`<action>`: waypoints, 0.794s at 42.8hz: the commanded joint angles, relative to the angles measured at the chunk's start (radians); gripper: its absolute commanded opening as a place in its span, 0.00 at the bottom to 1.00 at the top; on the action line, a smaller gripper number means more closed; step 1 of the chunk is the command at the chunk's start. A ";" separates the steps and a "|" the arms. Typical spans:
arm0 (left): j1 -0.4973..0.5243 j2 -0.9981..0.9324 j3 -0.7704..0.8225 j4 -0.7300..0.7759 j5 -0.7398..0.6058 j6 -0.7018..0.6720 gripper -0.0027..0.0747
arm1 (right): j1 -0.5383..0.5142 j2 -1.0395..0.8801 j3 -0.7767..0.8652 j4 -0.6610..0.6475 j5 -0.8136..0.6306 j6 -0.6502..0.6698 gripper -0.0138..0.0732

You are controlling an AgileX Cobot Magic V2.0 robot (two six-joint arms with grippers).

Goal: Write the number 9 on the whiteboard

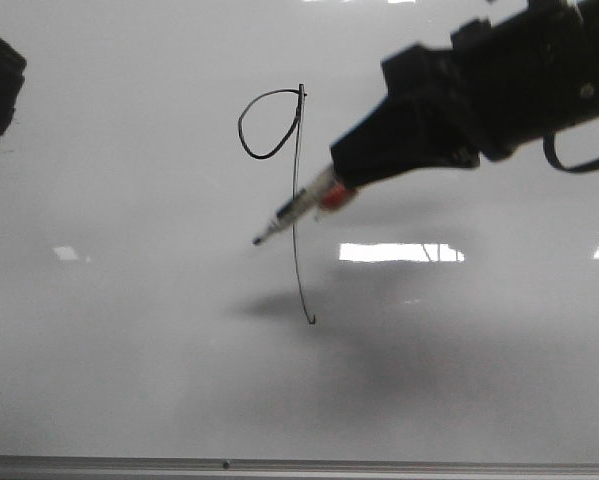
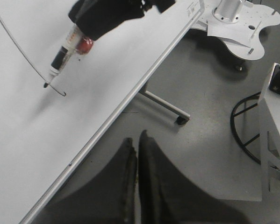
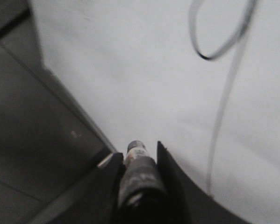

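The whiteboard (image 1: 129, 380) carries a finished number 9 (image 1: 294, 200), its stem just beyond the marker (image 1: 297, 207) tip. The figure looks complete, so the sound move is lifting straight off without smearing. The right gripper (image 3: 139, 163) is clamped on the marker. The left gripper (image 2: 136, 154) hangs off the board, jaws pressed together, empty.

This looks like a lab or test room rather than a home. A large whiteboard (image 2: 46, 140) with a metal frame stands on a wheeled leg (image 2: 179, 120) over a plain grey floor (image 2: 200, 154). Beside it sit a flat metal equipment base (image 2: 238, 28) and a black wire ring stand (image 2: 245, 126). Rectangular ceiling lights glare off the board.
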State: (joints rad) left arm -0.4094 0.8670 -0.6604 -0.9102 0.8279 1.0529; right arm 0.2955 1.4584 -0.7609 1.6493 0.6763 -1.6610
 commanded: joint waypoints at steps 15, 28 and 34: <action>-0.014 0.104 -0.158 -0.054 0.119 0.029 0.69 | 0.081 -0.066 -0.339 -0.368 0.559 0.375 0.08; -0.079 0.144 -0.197 -0.052 0.133 0.052 0.35 | 0.199 -0.066 -0.395 -0.385 0.515 0.401 0.08; -0.079 0.144 -0.197 -0.040 0.148 0.052 0.18 | 0.199 -0.066 -0.395 -0.390 0.517 0.407 0.08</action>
State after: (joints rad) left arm -0.4817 1.0223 -0.8226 -0.9030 0.9838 1.1037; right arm 0.4923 1.4303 -1.1241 1.2070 1.1773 -1.2566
